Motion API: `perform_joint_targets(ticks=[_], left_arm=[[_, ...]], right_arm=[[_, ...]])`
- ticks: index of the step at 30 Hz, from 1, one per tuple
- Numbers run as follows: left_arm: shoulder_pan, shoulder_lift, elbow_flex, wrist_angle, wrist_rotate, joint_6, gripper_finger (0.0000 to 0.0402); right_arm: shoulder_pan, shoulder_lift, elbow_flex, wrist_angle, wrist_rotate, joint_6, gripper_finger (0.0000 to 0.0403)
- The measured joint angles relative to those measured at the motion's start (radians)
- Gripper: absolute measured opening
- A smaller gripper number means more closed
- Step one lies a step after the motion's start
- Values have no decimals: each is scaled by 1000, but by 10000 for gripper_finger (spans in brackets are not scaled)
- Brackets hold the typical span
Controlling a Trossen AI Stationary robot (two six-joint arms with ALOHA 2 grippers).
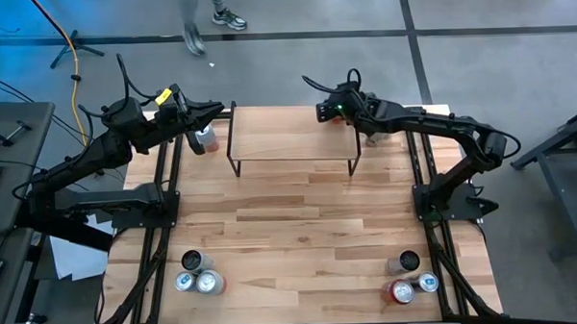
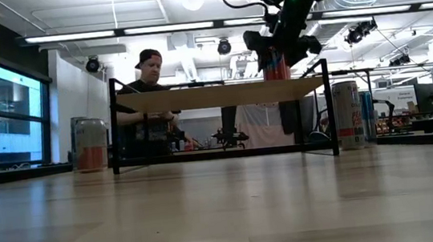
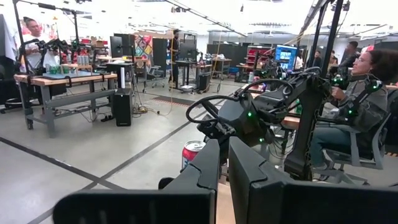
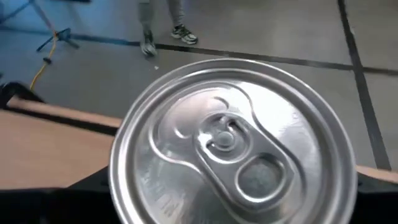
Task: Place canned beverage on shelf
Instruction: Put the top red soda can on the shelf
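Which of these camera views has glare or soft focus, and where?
Right wrist view: the can top fills the picture, with bright sheen on the lid. Low view: ceiling lights glare, and the near tabletop looks soft. High view: even light, with blue spill on the floor at left.
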Motion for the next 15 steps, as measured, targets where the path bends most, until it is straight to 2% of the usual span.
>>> perform_joint_targets(ticks=[2,8,11,15], left_arm=[[0,0,0,0,0,0,0],[0,0,0,0,0,-1,0],[0,0,0,0,0,-1,0],[0,0,0,0,0,-10,0]], right_arm=[[-6,-1,0,26,-53,-92,284],[-58,-16,1,44,-321,-439,284],[-96,-24,2,33,-437,-541,284],[-161,-40,0,26,-643,-627,284]])
